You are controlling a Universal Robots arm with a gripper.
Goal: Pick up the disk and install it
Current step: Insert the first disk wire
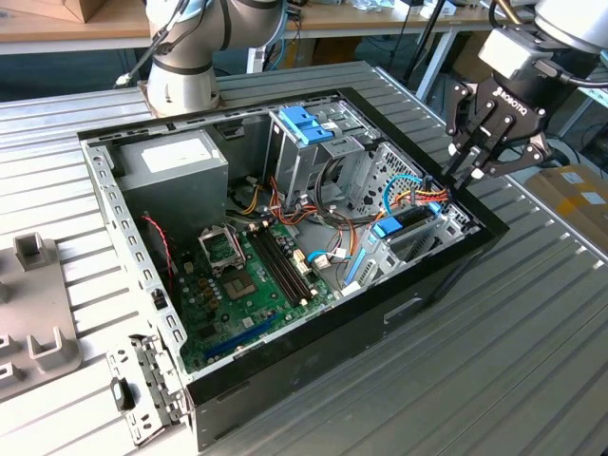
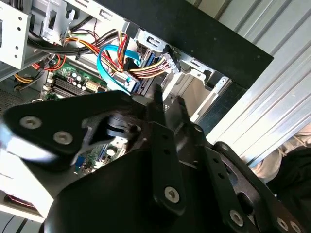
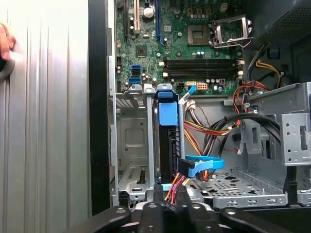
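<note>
Open computer case (image 1: 380, 318) on the slatted metal surface (image 1: 532, 361), with the pincer (image 1: 456, 179) poised over the case's rim, high on the exterior view's right. You see its two fingers (image 2: 156, 97) drawn nearly together, with a narrow slit between them and nothing clamped. The disk (image 3: 164, 145) stands on edge in a sheet-metal drive bay (image 3: 130, 141) just inside that rim, in line with the pincer. Its blue carrier tab (image 3: 166, 114) faces the motherboard (image 3: 194, 43). A blue data cable (image 3: 204, 165) and a bundle of yellow, red and black power leads (image 3: 171, 188) lie loose by the end nearest the pincer, not plugged in. Judge the disk as dense and rigid, heavy for its bulk. Its smooth metal faces would slip under a light pinch, and its innards would not tolerate knocks. You would take it across the two flat faces or by the blue carrier frame, never by the leads or the connector end. As seated, the thin exposed edge and the tab are what the bay leaves open to you. Contents of the case: the motherboard on its floor, a grey power supply (image 1: 176, 176) toward the exterior view's left, an upper drive cage with a blue latch (image 1: 304, 125) at mid-frame, and loose wiring between them. A person's hand (image 3: 5, 43) rests on the surface outside the case.
</note>
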